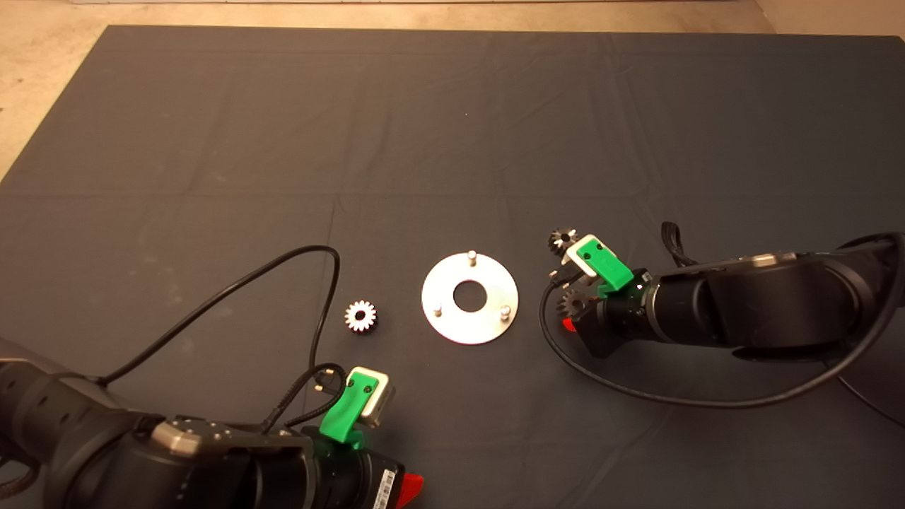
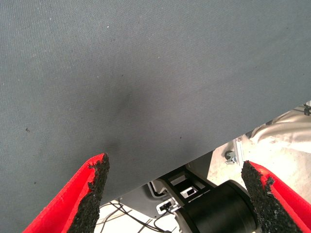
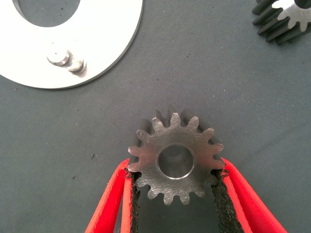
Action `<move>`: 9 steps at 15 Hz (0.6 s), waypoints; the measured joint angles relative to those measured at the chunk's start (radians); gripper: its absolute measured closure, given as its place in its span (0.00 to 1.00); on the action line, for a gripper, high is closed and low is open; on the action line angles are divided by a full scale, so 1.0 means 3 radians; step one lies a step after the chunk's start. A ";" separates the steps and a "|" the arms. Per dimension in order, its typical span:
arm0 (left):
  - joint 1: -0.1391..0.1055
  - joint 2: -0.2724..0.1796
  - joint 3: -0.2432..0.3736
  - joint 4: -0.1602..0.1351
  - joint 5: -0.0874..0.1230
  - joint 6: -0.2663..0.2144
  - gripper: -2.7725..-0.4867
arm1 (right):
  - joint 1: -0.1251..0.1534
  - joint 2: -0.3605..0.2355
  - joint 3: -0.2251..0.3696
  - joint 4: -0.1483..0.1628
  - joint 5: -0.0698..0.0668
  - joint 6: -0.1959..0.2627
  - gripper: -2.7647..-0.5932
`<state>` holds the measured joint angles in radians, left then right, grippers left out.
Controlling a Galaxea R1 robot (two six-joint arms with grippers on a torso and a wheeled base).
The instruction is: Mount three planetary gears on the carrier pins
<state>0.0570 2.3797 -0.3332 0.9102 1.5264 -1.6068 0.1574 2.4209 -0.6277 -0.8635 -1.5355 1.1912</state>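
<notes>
I have the right gripper [image 3: 172,194] clamped on a gear [image 3: 174,161] beside the disc [image 1: 469,298]; left gripper [image 2: 175,194] parked agape; I judge bore-to-pin [image 3: 60,56] alignment needs care.

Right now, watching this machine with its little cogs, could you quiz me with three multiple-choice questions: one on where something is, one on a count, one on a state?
1. Where does the lone small silvery toothed metal gear lie?
A. On the flat shiny metal disc
B. On the dark mat, on the disc's left in the head view
C. In the left gripper

2. How many short silver upright pins carry a gear?
A. None
B. One
C. Three

3. What is the right gripper doing?
A. Open, empty
B. Hidden
C. Jaws shut on a gear

Answers: 1 B, it sits alone on the mat. 2 A, all three pins stand bare. 3 C, the pads press the teeth on both sides.
</notes>
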 joint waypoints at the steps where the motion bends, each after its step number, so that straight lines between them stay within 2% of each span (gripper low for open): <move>1: 0.0000 -0.0001 0.0000 0.0000 0.0001 0.0000 0.37 | 0.0042 0.0003 0.0011 -0.0001 0.0006 0.0007 0.89; 4: 0.0000 -0.0001 0.0000 0.0000 0.0003 0.0000 0.37 | 0.0150 0.0024 0.0026 -0.0001 0.0004 0.0009 0.89; 9: 0.0000 -0.0003 0.0000 0.0000 0.0001 0.0000 0.37 | 0.0179 0.0225 0.0032 0.0005 -0.0006 0.0009 0.89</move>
<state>0.0570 2.3789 -0.3332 0.9103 1.5268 -1.6068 0.2111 2.4885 -0.6181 -0.8619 -1.5374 1.1940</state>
